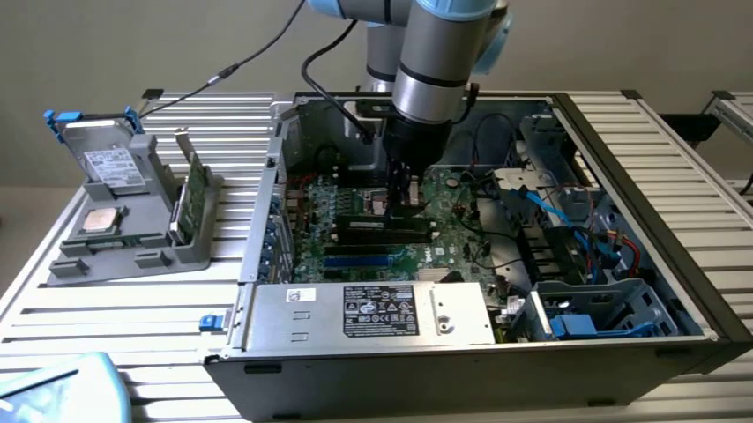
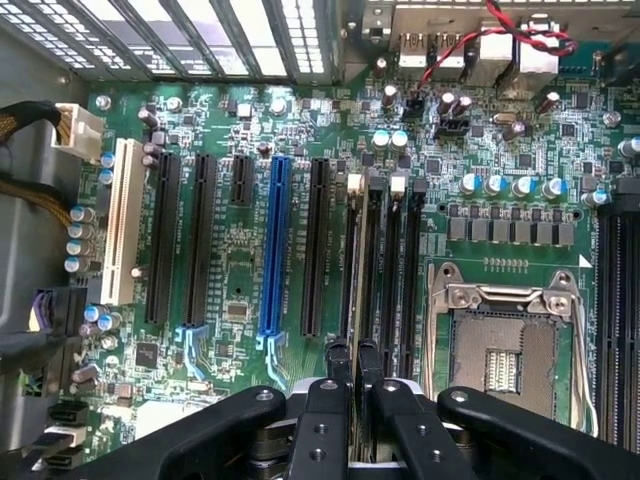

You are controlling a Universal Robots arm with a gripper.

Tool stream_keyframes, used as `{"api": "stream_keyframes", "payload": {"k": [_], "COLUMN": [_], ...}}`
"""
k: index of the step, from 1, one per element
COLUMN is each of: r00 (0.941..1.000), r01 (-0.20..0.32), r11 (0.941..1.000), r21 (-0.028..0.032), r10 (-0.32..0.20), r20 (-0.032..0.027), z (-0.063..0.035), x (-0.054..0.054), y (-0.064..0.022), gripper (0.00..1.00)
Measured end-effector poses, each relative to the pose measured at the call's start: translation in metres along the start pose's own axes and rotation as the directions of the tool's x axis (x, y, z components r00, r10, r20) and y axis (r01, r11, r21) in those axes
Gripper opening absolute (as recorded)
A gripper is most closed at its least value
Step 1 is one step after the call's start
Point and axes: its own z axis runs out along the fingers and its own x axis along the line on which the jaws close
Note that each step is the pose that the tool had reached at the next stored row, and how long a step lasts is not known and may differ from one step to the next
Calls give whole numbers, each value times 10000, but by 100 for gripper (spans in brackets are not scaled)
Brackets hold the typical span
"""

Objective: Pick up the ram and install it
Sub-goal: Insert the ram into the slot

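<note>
While the gripper (image 2: pixel 352 352) hangs low inside the computer case (image 1: pixel 471 379), its jaws are clenched on the ram (image 2: pixel 353 260). The ram runs edge-on straight out from between them, along a black memory slot (image 2: pixel 376 270) on the motherboard (image 2: pixel 230 270). The processor socket (image 2: pixel 500 350) lies just beside the jaws. Seating it well probably calls for keeping the stick upright and parallel to its slot, with even pressure so neither end binds.

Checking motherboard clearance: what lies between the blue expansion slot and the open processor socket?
In the wrist view, a black expansion slot, then a bank of black memory slots, lie between the blue expansion slot and the processor socket.
</note>
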Motion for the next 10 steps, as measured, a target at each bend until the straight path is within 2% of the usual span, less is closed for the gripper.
{"api": "stream_keyframes", "payload": {"k": [3,5,10], "r00": [10000,10000,9996], "r01": [-5,-13,-51], "r11": [10000,10000,9999], "r21": [12,53,164], "r10": [5,14,56], "r20": [-27,-70,-279], "z": [-2,-3,-19], "x": [0,-3,-38], "y": [-10,-12,-11], "gripper": [14,14,14]}}
